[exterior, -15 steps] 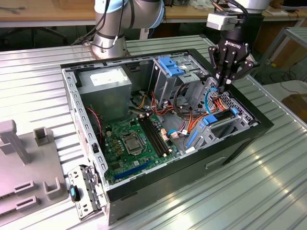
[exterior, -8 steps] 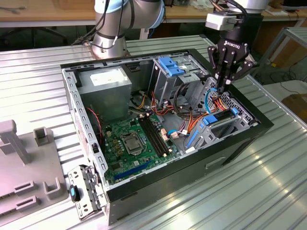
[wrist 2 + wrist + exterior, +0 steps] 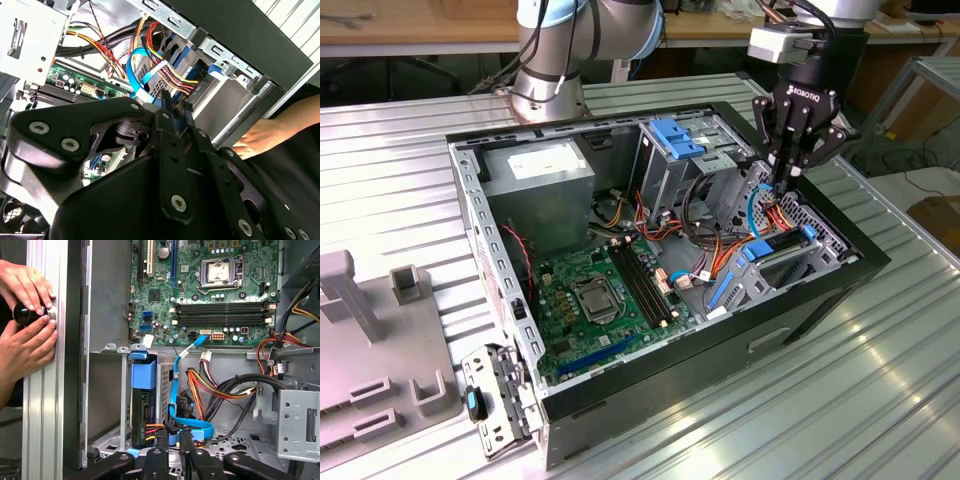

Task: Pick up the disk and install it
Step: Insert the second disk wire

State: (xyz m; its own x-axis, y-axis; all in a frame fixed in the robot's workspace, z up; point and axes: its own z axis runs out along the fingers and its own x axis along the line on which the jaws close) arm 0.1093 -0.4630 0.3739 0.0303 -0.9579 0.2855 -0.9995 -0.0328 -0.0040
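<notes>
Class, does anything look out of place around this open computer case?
Yes: a person's hands rest on the table rail beside the case, around a small black knob, while the robot's hand hangs inside it among cables. Hands so near it look out of place.

My own linkage hides the disk's (image 3: 143,405) lower end in the first wrist view. Person's hands (image 3: 27,315) beside the case wall (image 3: 55,365): cut off at frame edge.
</notes>
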